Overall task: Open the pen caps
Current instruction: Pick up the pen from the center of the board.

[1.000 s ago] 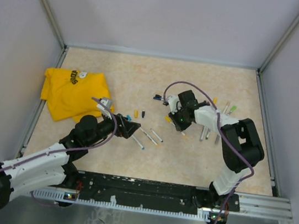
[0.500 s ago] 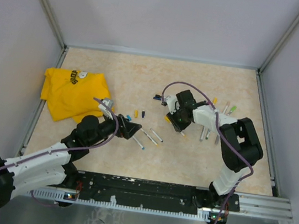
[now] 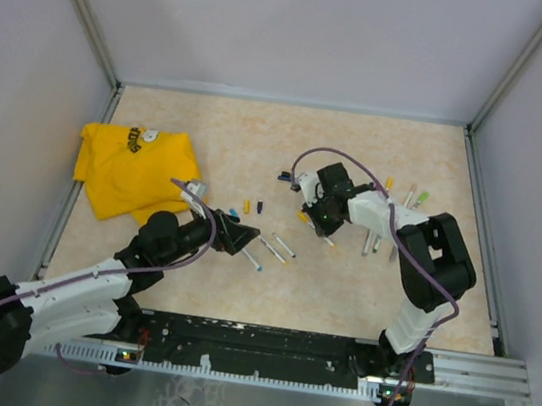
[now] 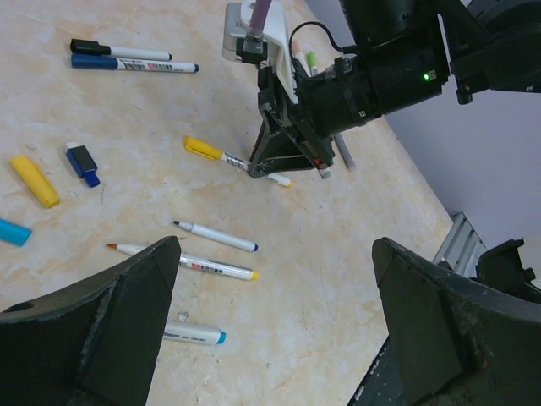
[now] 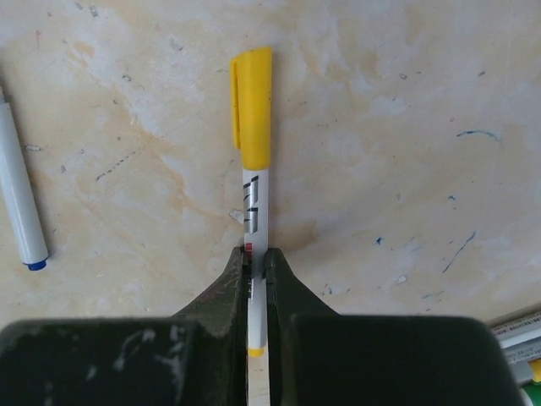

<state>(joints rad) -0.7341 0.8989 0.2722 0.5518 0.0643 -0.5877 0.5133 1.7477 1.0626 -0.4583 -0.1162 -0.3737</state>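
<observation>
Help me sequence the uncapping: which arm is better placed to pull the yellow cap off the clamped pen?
Left. The right jaws are shut on the thin white plastic pen barrel; the left jaws stand wide open, empty, facing its stubby yellow plastic cap.

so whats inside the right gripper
The white barrel of a yellow-capped pen, pinched in the right gripper, cap on and sticking out. Its gripped stretch is mostly hidden.
</observation>
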